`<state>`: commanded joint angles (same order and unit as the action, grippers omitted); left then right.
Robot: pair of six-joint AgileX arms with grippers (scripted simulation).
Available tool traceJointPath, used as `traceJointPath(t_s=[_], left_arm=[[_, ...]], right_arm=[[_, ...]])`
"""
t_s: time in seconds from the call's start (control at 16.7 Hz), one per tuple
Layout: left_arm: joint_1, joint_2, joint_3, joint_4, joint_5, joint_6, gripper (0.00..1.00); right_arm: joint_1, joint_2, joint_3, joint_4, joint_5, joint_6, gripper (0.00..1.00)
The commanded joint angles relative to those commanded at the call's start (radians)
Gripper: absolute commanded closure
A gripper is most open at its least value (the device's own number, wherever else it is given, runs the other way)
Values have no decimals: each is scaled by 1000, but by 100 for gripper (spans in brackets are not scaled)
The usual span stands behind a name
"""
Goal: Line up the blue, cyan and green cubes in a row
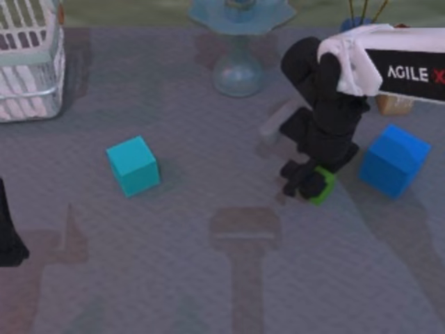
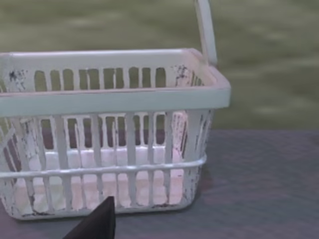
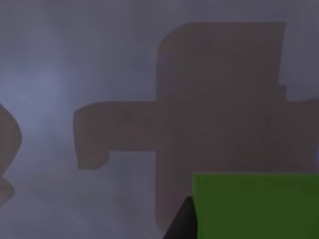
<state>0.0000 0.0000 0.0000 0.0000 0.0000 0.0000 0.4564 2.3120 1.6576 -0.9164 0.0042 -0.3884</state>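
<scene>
My right gripper (image 1: 306, 179) stood low over the grey table (image 1: 195, 278) right of centre in the top view, its black fingers closed around the small bright green matte cube (image 1: 322, 186), which peeked out at their lower right edge. In the right wrist view the same green cube (image 3: 256, 205) filled the lower right corner, with one dark finger (image 3: 182, 221) against its side. The large bright blue matte cube (image 1: 393, 158) sat just to the right of the gripper, apart from it, near the frame's right edge. The medium cyan-turquoise matte cube (image 1: 133, 165) rested well apart, left of centre. My left arm (image 1: 8, 233) was parked at the lower left edge; whether its fingers were open I could not tell. A white slatted plastic basket (image 1: 28, 62) occupied the upper left corner, and a pale blue glass stand (image 1: 238, 66) stood at top centre. The left wrist view showed the basket (image 2: 114, 94) close up.
</scene>
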Motion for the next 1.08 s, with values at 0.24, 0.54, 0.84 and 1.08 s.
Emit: traceJointPath(t_s=[0.24, 0.54, 0.84, 1.08], left_arm=[[0, 0, 0, 0, 0, 0, 0], [0, 0, 0, 0, 0, 0, 0], [0, 0, 0, 0, 0, 0, 0], [0, 0, 0, 0, 0, 0, 0]], right_arm=[[4, -49, 46, -57, -13, 6, 100], [7, -100, 163, -239, -13, 8, 100], [3, -106, 173, -252, -14, 9, 100], [47, -172, 101, -235, -15, -55, 100]])
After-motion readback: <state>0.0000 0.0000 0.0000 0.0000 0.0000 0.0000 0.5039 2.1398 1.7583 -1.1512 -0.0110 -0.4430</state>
